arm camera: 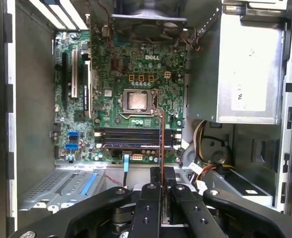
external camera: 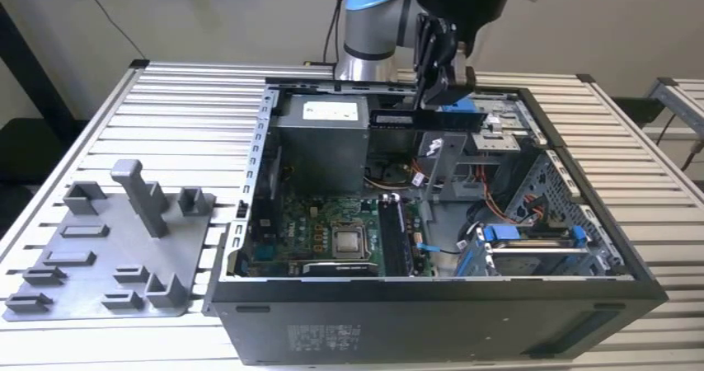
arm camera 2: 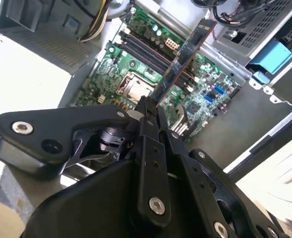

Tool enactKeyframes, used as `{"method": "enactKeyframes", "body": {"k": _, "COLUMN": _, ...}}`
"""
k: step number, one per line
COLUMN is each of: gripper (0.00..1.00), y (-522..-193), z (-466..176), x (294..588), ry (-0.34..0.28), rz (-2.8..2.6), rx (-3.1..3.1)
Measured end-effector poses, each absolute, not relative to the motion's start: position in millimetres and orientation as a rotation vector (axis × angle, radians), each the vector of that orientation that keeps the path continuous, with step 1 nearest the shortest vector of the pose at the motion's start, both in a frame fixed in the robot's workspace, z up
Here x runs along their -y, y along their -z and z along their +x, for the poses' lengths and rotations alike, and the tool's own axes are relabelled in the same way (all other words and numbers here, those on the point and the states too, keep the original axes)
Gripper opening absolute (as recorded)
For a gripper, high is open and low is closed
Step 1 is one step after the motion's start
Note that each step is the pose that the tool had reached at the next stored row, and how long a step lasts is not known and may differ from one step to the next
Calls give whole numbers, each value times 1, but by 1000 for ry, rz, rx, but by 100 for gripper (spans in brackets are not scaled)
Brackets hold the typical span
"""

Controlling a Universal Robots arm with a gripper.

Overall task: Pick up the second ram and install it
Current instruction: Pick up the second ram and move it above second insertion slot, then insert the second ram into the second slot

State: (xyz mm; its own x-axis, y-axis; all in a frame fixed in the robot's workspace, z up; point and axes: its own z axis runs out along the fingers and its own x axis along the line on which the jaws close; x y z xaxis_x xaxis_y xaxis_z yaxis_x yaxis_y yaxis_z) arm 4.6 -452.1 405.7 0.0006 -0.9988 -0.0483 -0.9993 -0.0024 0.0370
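My gripper (external camera: 440,95) hangs above the open computer case (external camera: 440,293), shut on the second ram (external camera: 429,119), a slim dark stick held level over the case's far side. In the second wrist view the ram (arm camera 2: 185,54) juts out from the shut fingertips (arm camera 2: 146,113) over the green motherboard (arm camera 2: 205,101). The first wrist view has the ram (arm camera: 161,141) edge-on as a thin strip, crossing the dark memory slots (arm camera: 131,136) just beside the CPU socket (arm camera: 137,100). The stick is up in the air, clear of the slots.
A grey plastic tray (external camera: 110,260) with upright blocks lies at the exterior view's left of the case. Inside the case are the power supply box (external camera: 319,140), a metal drive cage with blue clips (external camera: 517,235) and loose cables (external camera: 506,210). The case walls stand high all around.
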Motion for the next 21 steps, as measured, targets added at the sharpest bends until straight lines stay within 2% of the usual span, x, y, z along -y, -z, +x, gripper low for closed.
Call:
{"method": "enactKeyframes", "body": {"k": 9, "gripper": 14, "y": -406, "z": 5, "x": 432, "ry": -94, "rz": -2210, "rx": -2219}}
{"method": "enactKeyframes", "body": {"k": 21, "gripper": 14, "y": -405, "z": 5, "x": 431, "ry": -94, "rz": -2209, "rx": -2220}}
